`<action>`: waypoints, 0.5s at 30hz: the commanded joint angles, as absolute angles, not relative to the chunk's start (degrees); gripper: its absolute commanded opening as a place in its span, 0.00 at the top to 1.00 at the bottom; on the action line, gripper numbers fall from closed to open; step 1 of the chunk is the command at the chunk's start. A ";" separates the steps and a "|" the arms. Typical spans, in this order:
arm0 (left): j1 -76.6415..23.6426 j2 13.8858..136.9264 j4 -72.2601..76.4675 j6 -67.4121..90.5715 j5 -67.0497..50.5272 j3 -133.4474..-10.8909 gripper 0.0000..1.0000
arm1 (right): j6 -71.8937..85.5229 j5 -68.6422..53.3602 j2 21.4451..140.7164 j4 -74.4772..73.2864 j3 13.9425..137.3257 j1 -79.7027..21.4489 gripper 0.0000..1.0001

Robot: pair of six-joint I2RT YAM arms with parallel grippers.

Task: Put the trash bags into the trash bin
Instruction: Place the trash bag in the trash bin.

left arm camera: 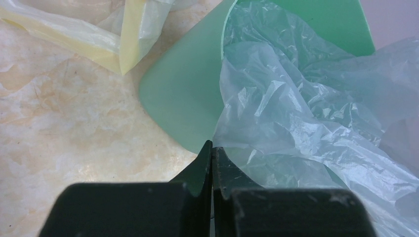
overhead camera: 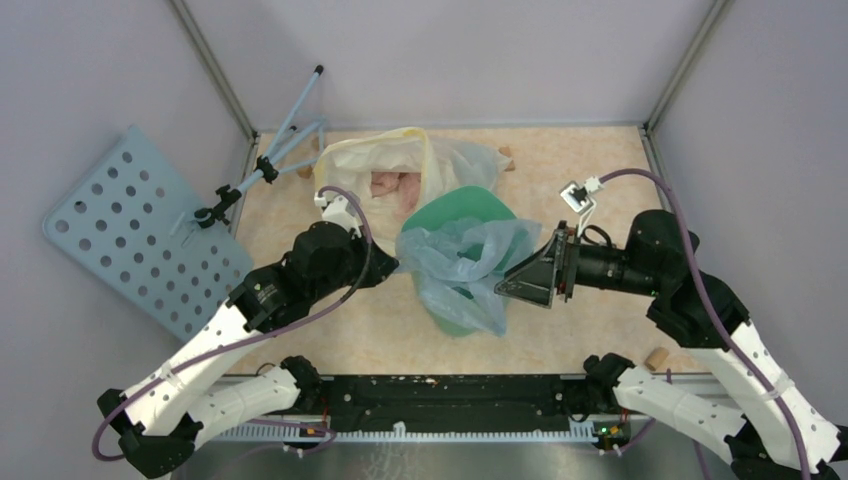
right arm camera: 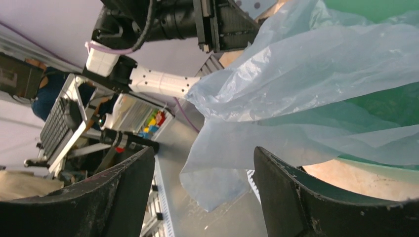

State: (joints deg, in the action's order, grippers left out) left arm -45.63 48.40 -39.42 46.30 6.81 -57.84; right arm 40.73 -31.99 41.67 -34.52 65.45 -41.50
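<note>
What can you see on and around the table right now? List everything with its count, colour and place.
table: one, beige marbled, under everything
bin: one, mint green, middle of the table, partly covered
blue bag: one, see-through pale blue, draped over the bin
whitish bag: one, whitish with a yellow rim, behind the bin near the far edge
perforated board: one, pale blue, off the table's left side
stand: one, blue-grey rods with black clamps, far left corner
left gripper: one, black, shut, tips at the bin's side beside the blue bag
right gripper: one, black, open, at the blue bag's right edge
</note>
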 commanded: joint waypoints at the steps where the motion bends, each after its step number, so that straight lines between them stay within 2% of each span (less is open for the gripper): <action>1: -45.45 48.40 -36.78 45.43 6.16 -58.46 1.00 | 40.73 -26.45 40.57 -38.42 69.97 -41.76 0.27; 7: -45.44 48.48 -36.74 45.11 6.50 -58.58 1.00 | 39.75 -29.54 41.31 -40.86 68.43 -41.75 0.30; 11: -45.47 49.00 -36.73 44.98 6.42 -59.01 1.00 | 40.64 -34.70 41.87 -36.80 65.13 -41.74 0.35; 15: -45.49 49.06 -36.97 44.80 6.48 -59.19 1.00 | 41.63 -37.38 42.35 -33.32 65.02 -41.73 0.35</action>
